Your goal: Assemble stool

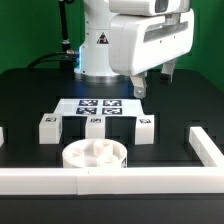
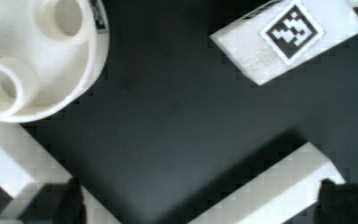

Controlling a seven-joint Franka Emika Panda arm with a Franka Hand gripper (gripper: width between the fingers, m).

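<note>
The round white seat (image 1: 95, 155) with spoked recesses lies on the black table near the front bar. It also shows in the wrist view (image 2: 34, 60). Three white block legs with tags lie in a row behind it: one on the exterior view's left (image 1: 48, 127), one in the middle (image 1: 95, 125), one on the right (image 1: 146, 125). One tagged leg (image 2: 282, 40) shows in the wrist view. My gripper (image 1: 152, 82) hangs well above the table, over the bare stretch between the seat and the right leg. It is open and empty, as the wrist view (image 2: 197, 210) shows, with dark fingertips (image 2: 345, 205) far apart.
The marker board (image 1: 100, 105) lies flat behind the legs, in front of the arm's base. A long white bar (image 1: 110, 180) edges the front and a second stretch (image 1: 205, 148) runs along the exterior view's right. The bar crosses the wrist view (image 2: 247, 185) below the fingers.
</note>
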